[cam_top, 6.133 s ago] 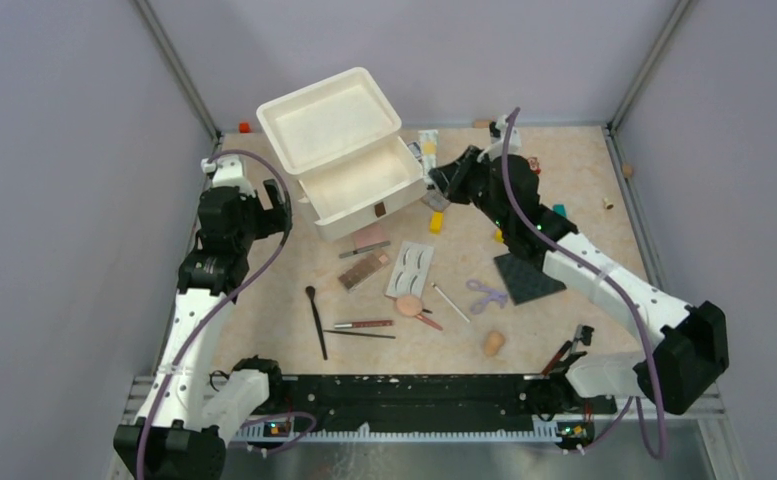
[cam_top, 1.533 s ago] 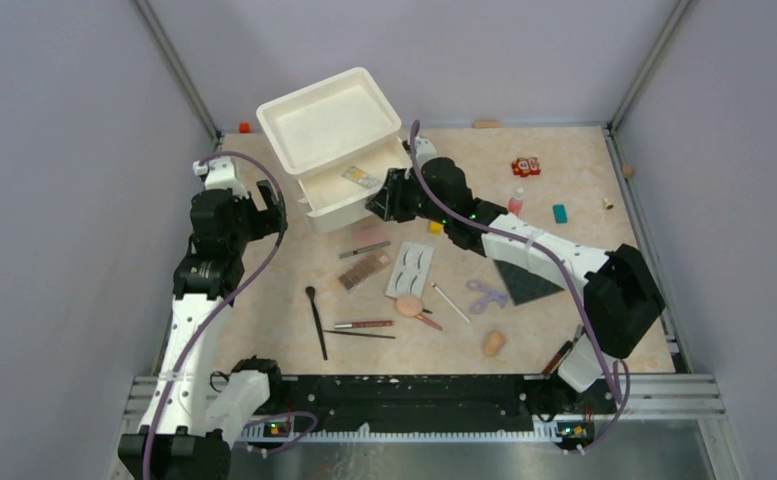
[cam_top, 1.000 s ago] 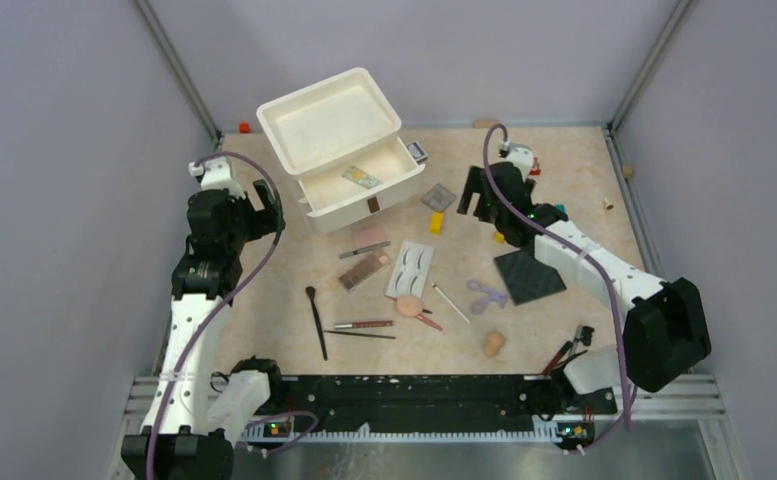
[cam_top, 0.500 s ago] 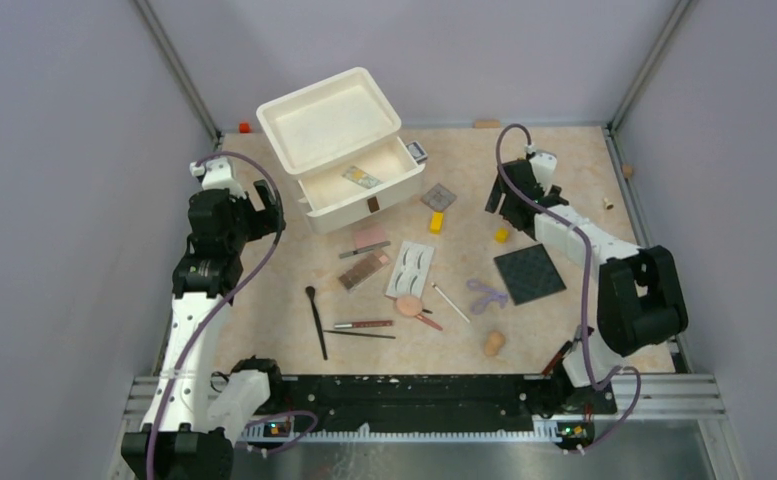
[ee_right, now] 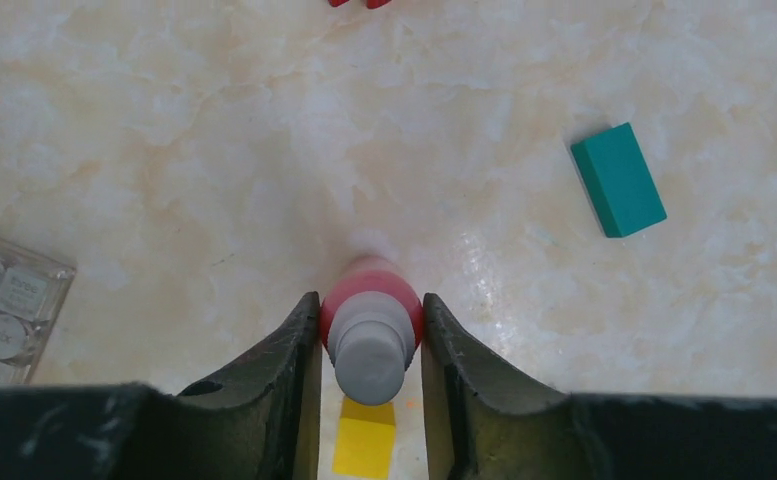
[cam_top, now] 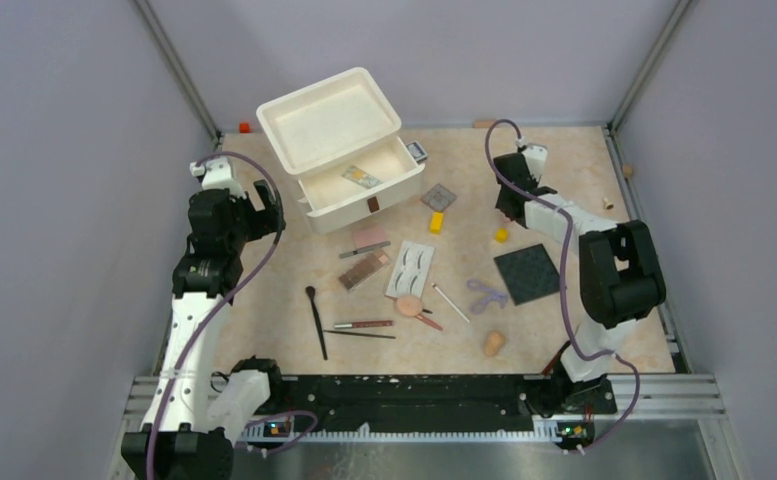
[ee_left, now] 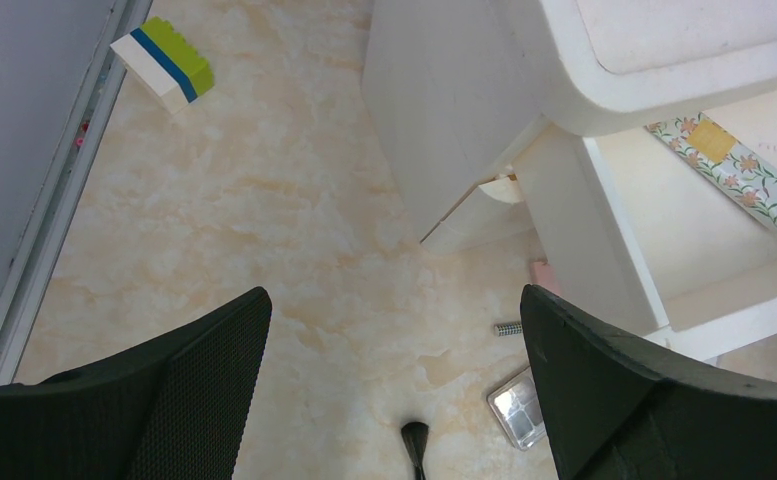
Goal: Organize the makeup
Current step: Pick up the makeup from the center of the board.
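Right gripper (ee_right: 369,305) clenched on pink bottle (ee_right: 369,350), upright, far-right part of table (cam_top: 574,150), yellow block (ee_right: 364,450) just beside. I'd lift straight up, keep it vertical, carry to white box (cam_top: 349,212) far-left. Left gripper (ee_left: 394,330) released, beside box.

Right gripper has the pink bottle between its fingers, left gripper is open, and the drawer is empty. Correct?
Not quite: the drawer is not empty; a floral tube lies in it, as the left wrist view shows. The rest holds: the right gripper has the pink bottle between its fingers, and the left gripper is open.
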Robot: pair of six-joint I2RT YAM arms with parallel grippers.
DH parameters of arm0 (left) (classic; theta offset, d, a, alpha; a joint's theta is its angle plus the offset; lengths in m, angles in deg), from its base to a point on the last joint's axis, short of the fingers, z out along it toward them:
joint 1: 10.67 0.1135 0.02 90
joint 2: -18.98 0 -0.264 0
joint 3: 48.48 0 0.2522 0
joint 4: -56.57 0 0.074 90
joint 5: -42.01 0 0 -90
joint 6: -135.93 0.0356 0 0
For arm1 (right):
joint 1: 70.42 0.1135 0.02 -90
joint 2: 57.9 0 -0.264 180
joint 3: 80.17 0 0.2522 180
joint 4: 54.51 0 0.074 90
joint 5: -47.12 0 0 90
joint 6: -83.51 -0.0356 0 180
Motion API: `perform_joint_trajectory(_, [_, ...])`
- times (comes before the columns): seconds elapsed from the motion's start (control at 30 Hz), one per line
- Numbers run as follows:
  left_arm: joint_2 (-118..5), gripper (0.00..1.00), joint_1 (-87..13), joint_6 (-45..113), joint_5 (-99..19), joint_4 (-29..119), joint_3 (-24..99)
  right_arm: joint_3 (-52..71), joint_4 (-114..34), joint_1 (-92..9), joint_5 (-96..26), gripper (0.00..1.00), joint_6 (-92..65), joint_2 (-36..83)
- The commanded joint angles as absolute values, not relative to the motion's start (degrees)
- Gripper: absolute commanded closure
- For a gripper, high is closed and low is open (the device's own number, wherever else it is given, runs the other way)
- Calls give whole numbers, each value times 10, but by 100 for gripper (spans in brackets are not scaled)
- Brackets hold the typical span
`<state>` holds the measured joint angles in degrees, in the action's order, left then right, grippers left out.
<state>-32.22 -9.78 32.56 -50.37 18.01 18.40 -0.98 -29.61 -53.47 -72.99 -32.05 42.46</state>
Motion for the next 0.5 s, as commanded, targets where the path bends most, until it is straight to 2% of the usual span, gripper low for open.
perform_joint_trajectory(0.0, [-322,1,-95,327,-499,204,184,8,-344,-539,-718,78,-300,383])
perform_joint_trajectory(0.2, [-323,1,-95,327,-495,205,184,31,-347,-490,-691,81,-259,276])
perform_joint_trajectory(0.37, [-323,1,-95,327,-496,205,184,54,-402,-434,-552,82,-284,191])
perform_joint_trajectory(0.47, [-323,1,-94,327,-497,205,184,33,-505,-422,-373,84,-358,167])
